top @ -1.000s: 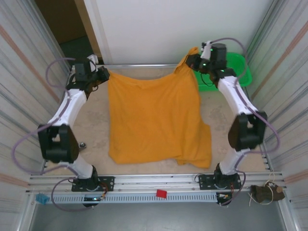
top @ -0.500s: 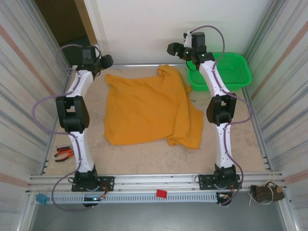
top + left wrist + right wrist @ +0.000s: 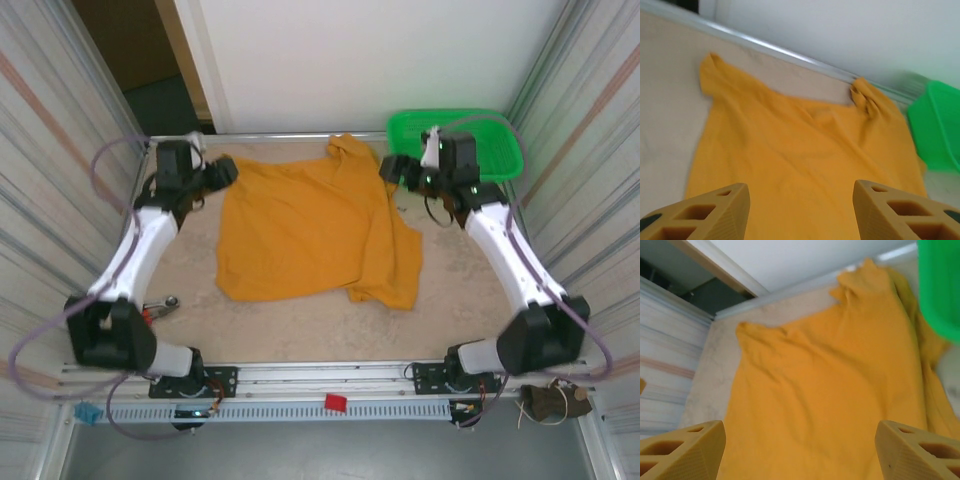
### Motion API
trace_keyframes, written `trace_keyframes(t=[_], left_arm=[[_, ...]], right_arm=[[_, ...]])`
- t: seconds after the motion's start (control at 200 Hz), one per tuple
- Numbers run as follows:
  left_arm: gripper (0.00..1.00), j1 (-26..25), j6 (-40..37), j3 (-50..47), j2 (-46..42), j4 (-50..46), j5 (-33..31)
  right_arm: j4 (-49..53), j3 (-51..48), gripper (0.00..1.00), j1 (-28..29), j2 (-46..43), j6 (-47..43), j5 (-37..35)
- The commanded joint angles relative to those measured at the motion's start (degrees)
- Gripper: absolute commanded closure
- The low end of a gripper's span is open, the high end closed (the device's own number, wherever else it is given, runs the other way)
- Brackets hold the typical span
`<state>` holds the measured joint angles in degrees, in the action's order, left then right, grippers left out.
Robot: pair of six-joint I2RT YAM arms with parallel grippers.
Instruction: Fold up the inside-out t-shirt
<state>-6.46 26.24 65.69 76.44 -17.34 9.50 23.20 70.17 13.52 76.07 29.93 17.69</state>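
The mustard-orange t-shirt (image 3: 305, 225) lies loosely spread on the table, with one far corner bunched at the back rail and its right side folded over in a rumpled flap. My left gripper (image 3: 224, 172) hovers at the shirt's far left corner, jaws open and empty. My right gripper (image 3: 390, 168) hangs just off the shirt's far right edge, also open with nothing in it. The left wrist view looks across the cloth (image 3: 800, 145) between the spread fingers (image 3: 715, 210). The right wrist view shows the cloth (image 3: 830, 390) below wide-apart fingers (image 3: 685, 447).
A green basket (image 3: 462, 114) stands at the back right corner, close behind my right wrist; its rim shows as green basket (image 3: 940, 285) and green basket (image 3: 935, 130). A small hand tool (image 3: 160, 304) lies by the left arm. Metal walls close both sides.
Both grippers held the shirt's far corners a second ago and have let go. The shirt dropped and now lies flatter, further back. Both arms hover beside it.
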Motion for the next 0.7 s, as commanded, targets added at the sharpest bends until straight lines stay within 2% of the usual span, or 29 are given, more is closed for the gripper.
trace_keyframes(t=[0.0,0.155,0.266,0.426,0.571,0.696], left_arm=[[0.43,-3.28,9.95,-14.30,-11.14,-5.61,-2.46],[0.42,-8.39,23.56,-33.04,-30.33,-7.87,-7.15],[0.40,-10.45,28.65,-40.14,-37.40,-8.55,-9.31],[0.40,-10.50,27.27,-41.49,-32.24,-6.91,-9.67],[0.39,-10.66,25.71,-40.25,-23.33,-4.41,-9.29],[0.39,-11.19,26.22,-41.24,-19.05,-0.55,-10.34]], right_arm=[[8.01,-10.79,0.22,3.40,-6.95,4.13,-6.56],[14.72,-23.84,0.22,8.46,-17.47,11.15,-13.07],[16.66,-31.11,0.21,10.74,-22.37,14.96,-15.62],[13.60,-38.74,0.20,11.90,-22.72,18.82,-13.09],[10.66,-40.72,0.20,16.16,-21.10,21.20,-14.47],[6.59,-41.13,0.23,16.79,-17.33,21.12,-15.06]])
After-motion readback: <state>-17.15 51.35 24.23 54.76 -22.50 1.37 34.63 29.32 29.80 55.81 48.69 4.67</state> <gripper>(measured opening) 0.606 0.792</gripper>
